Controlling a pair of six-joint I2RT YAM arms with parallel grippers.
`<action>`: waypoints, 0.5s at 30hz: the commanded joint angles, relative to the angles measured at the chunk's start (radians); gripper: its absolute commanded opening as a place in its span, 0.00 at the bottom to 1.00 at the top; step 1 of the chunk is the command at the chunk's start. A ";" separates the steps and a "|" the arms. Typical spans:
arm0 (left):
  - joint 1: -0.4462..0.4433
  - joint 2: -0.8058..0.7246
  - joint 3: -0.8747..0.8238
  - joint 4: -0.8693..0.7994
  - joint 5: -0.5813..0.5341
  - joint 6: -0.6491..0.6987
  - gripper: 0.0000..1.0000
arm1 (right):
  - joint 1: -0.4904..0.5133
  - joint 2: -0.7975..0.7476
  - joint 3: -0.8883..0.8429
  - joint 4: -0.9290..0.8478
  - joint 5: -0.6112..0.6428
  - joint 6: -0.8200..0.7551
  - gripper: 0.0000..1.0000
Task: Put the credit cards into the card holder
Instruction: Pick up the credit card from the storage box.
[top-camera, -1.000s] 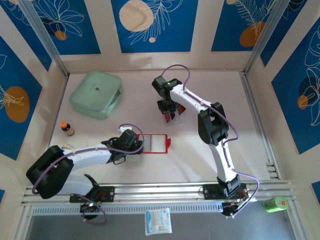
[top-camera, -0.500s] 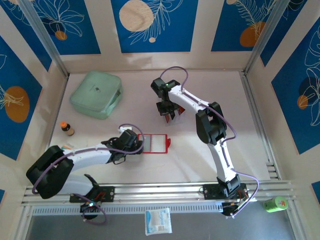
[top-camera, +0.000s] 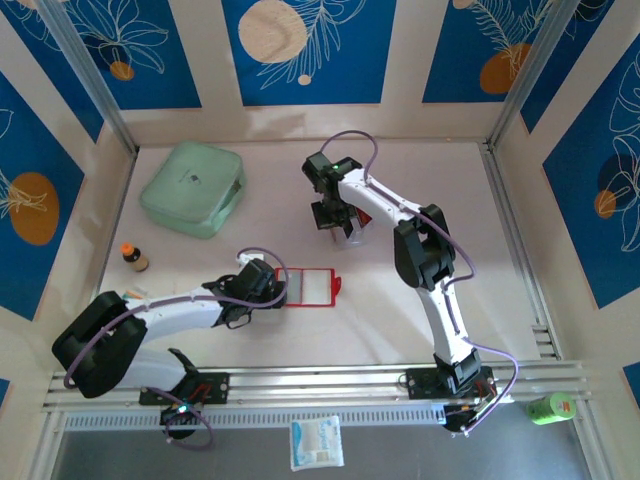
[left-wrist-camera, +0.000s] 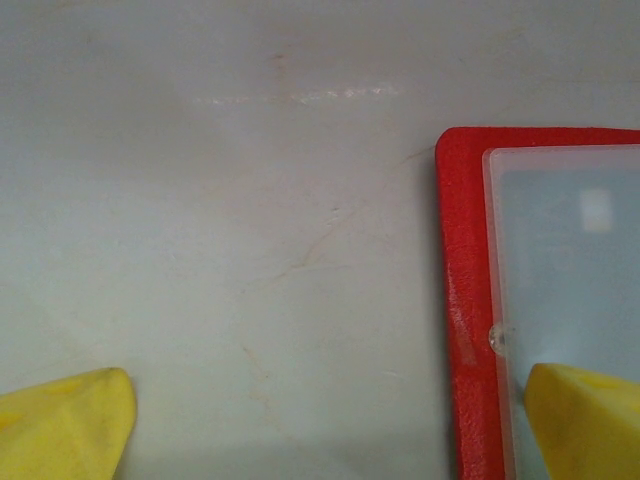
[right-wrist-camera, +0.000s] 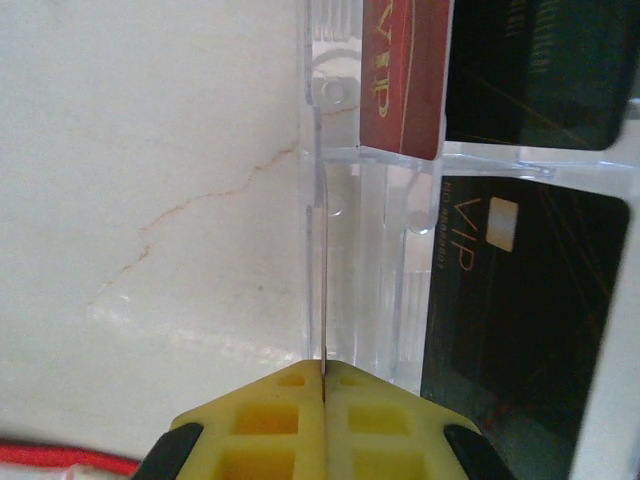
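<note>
Card holder (top-camera: 312, 287): lies open and flat, its red edge between the left claw's fingers, one yellow fingertip over its clear window
Left claw (left-wrist-camera: 325, 425): spread wide
Right claw (right-wrist-camera: 322, 388): pads pressed together, with a thin edge-on sheet at their seam; card or rack wall, cannot tell
Card rack (right-wrist-camera: 365, 270): clear plastic, directly ahead of the right claw
Credit cards (right-wrist-camera: 515, 300): black and red, lodged in the rack just beside the right claw's tips

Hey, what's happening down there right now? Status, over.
Copy: left fingers open, astride card holder edge; right fingers shut on a card at clear rack; other cards inside; nothing between rack and holder.
</note>
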 joint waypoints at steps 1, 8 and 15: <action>0.009 -0.016 -0.011 -0.019 0.017 -0.005 1.00 | 0.017 -0.131 0.022 -0.024 -0.035 -0.006 0.00; 0.009 -0.032 0.007 -0.049 0.005 0.008 1.00 | 0.063 -0.319 -0.173 0.111 -0.130 0.057 0.00; 0.009 -0.035 0.017 -0.071 0.001 0.013 1.00 | 0.089 -0.517 -0.572 0.464 -0.379 0.246 0.00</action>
